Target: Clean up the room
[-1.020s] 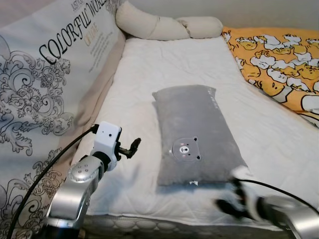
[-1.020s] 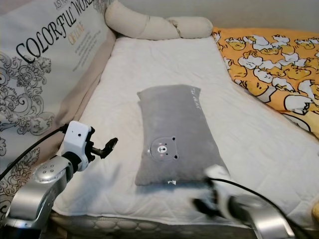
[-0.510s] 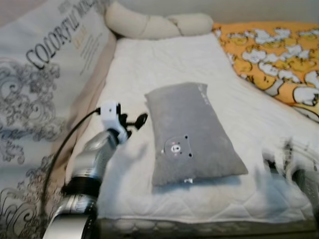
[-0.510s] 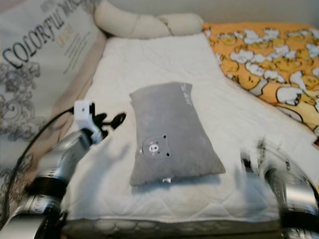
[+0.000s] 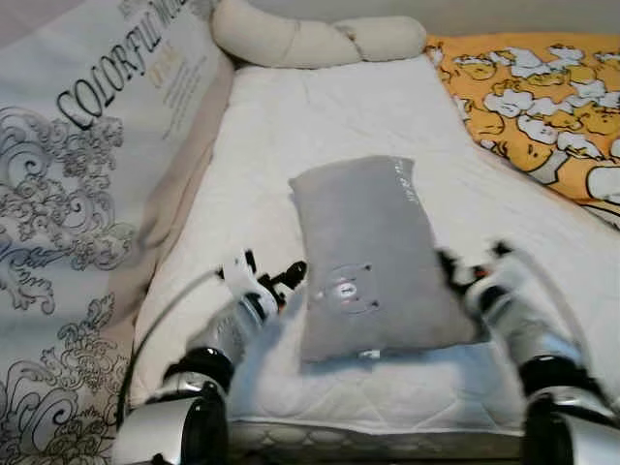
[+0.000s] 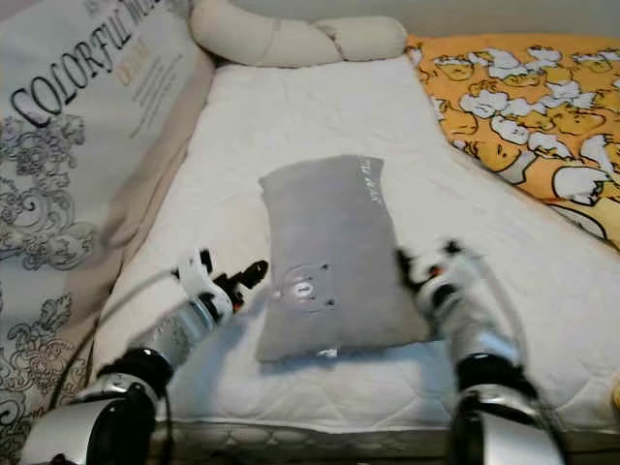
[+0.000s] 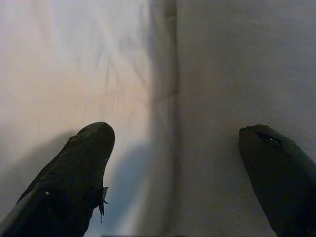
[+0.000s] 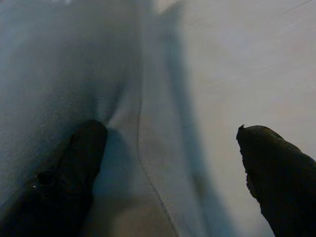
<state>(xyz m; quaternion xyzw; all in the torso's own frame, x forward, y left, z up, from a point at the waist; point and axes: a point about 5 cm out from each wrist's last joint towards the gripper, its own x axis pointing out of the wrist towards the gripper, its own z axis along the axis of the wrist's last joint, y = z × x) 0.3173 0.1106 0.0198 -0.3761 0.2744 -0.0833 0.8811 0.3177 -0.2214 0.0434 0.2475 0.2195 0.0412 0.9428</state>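
With the grey bear pillow (image 5: pixel 373 254) lying mid-mattress (image 5: pixel 329 126), the left gripper (image 5: pixel 288 276) and right gripper (image 5: pixel 455 271) flank it, fingers spread; next, they should close on its edges.

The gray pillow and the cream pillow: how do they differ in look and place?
The gray pillow is flat, rectangular, with a bear face; the cream pillow is long, rounded and plain. The gray pillow lies mid-bed between the left claw and right claw; the cream pillow lies at the far end. Both rest on the white mattress.
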